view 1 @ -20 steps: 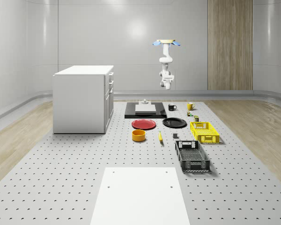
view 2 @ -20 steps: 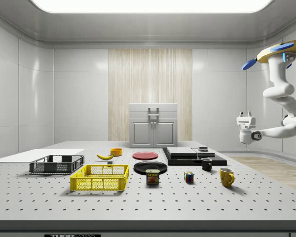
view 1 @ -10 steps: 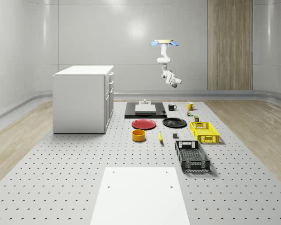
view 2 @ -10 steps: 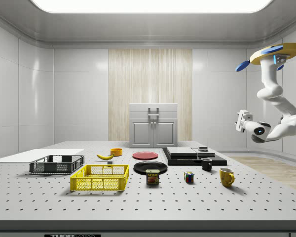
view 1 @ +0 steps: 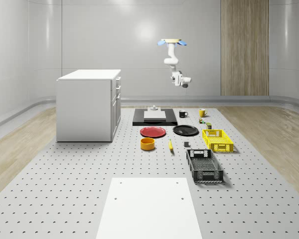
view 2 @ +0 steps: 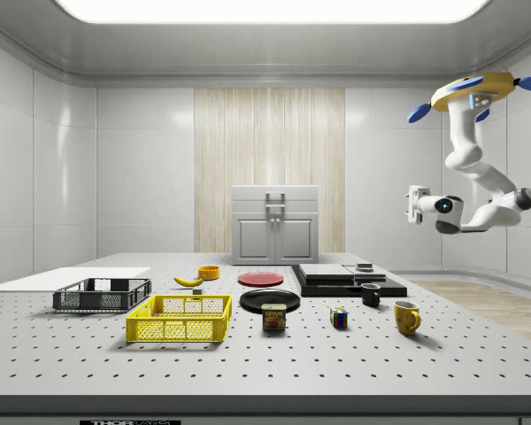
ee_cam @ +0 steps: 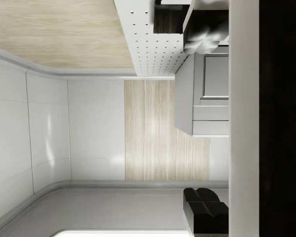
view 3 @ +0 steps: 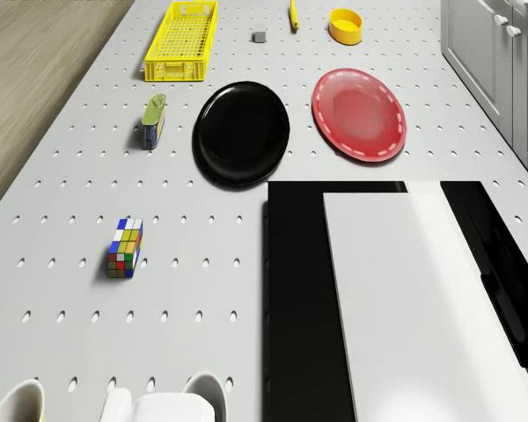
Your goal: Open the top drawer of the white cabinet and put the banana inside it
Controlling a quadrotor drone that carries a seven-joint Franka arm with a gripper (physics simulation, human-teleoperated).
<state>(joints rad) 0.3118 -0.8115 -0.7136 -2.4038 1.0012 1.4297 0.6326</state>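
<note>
Hovering drone [view 2: 472,91], arm [view 2: 478,181] bent sideways

The tall white box-shaped cabinet [view 1: 88,104] stands on the perforated grey table at the left of centre in the whole-scene view, upright, its front facing that view's right. In the side view the cabinet [view 2: 275,225] sits at the middle of the frame against the far wall, showing a shallow top drawer [view 2: 275,193] above two panelled fronts. That drawer is shut, flush with the front, with handles visible at its centre. The small curved yellow banana [view 1: 170,145] lies flat on the table near the frame's middle, well apart from the cabinet. In the side view the banana [view 2: 188,281] rests left of centre.
</note>
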